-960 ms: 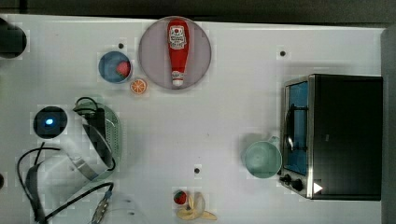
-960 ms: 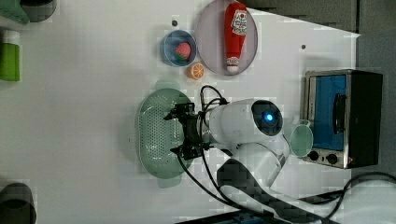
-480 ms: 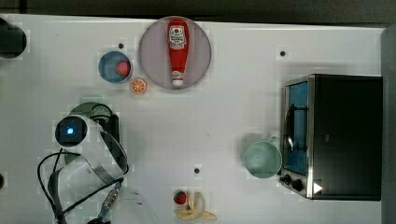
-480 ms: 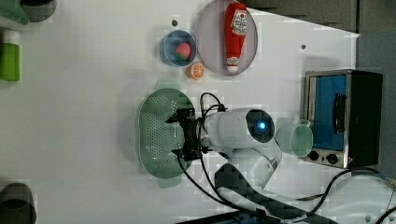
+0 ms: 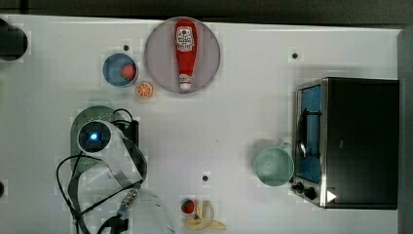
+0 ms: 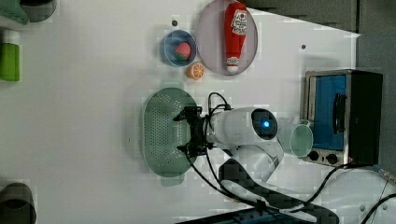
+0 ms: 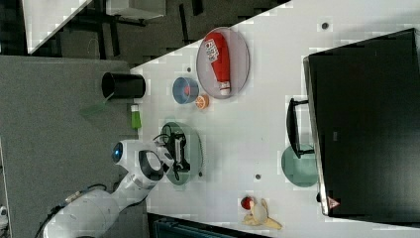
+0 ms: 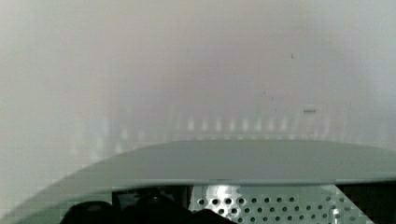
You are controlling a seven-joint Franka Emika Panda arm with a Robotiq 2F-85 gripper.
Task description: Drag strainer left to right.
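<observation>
Mint-green strainer (image 6: pixel 163 130) lies at the top view's left; the pincer (image 6: pixel 189 130) hangs spread wide inside it.

Your arm (image 6: pixel 243 133) reaches in from the left view's bottom right, its white wrist housing lying level with a blue light lit on it; black cables loop round the wrist. Your gripper (image 6: pixel 189 130) points toward the left view's left; its fingers (image 6: pixel 186 113) stand spread wide apart, holding nothing.
</observation>
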